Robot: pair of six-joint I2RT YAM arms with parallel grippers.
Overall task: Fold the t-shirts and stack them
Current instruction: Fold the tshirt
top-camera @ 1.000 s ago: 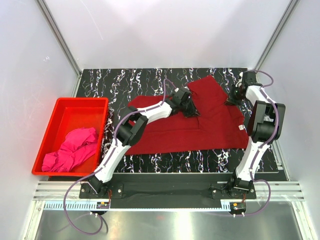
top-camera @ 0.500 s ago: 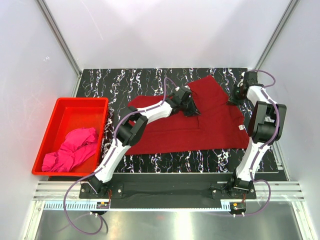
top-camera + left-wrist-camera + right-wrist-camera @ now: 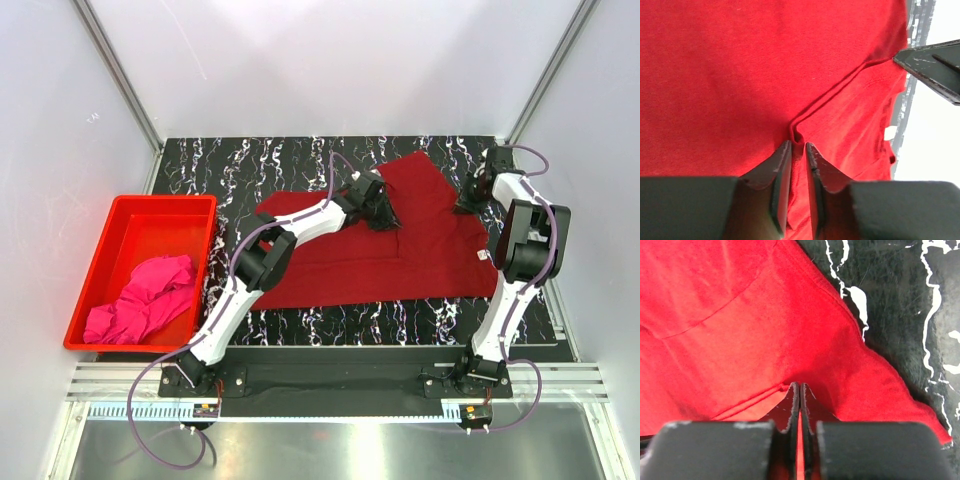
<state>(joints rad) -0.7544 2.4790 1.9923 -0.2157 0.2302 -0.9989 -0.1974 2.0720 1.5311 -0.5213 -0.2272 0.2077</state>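
At the far left, a red bin (image 3: 118, 208) stands on the black marbled worktop (image 3: 250, 165) with the pink t-shirt (image 3: 145, 300) crumpled inside it. The crimson t-shirt (image 3: 400, 255) lies spread across the middle of the worktop, its white neck label (image 3: 482, 256) near the right edge. The left gripper (image 3: 798, 146) rests on the shirt's centre, jaws narrowly apart with a raised pucker of cloth running in between; I cannot tell whether it grips. Further right, the right gripper (image 3: 799, 386) is closed tight, pinching the crimson t-shirt near its far right hem.
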